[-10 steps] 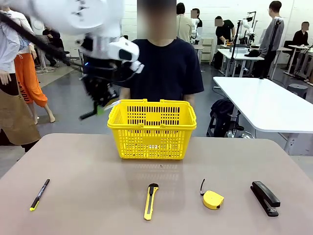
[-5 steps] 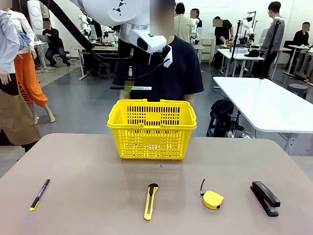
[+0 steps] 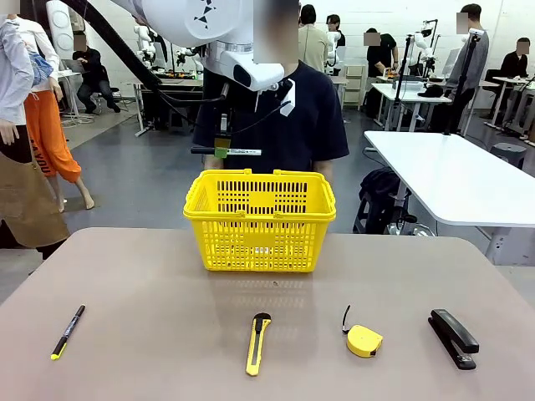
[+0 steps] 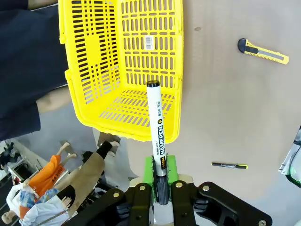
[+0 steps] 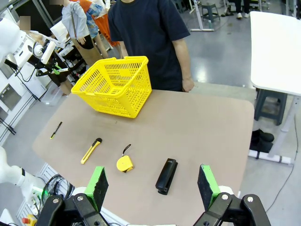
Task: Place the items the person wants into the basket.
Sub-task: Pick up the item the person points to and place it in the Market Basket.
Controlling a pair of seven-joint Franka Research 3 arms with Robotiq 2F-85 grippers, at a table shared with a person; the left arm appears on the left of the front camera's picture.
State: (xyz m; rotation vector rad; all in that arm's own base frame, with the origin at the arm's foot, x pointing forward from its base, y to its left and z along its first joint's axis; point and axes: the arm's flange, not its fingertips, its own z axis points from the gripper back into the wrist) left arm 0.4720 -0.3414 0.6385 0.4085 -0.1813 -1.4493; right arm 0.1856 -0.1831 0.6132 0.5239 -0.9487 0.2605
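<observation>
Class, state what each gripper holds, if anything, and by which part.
Left gripper: white marker, pinched near its black end between the green pads. Right gripper: open, empty.

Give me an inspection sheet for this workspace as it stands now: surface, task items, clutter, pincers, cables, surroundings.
Surface: tan table, no spills seen.
Job's things: basket upright at far middle, looks empty; marker held level above it; utility knife and tape measure lie on the near table.
Clutter: pen near left, stapler near right.
Pincers: left pincer shut on the marker; right pincer open, high over the near edge.
Cables: black cable along the left arm, off the table.
Surroundings: person behind the basket; white table and other people beyond.
</observation>
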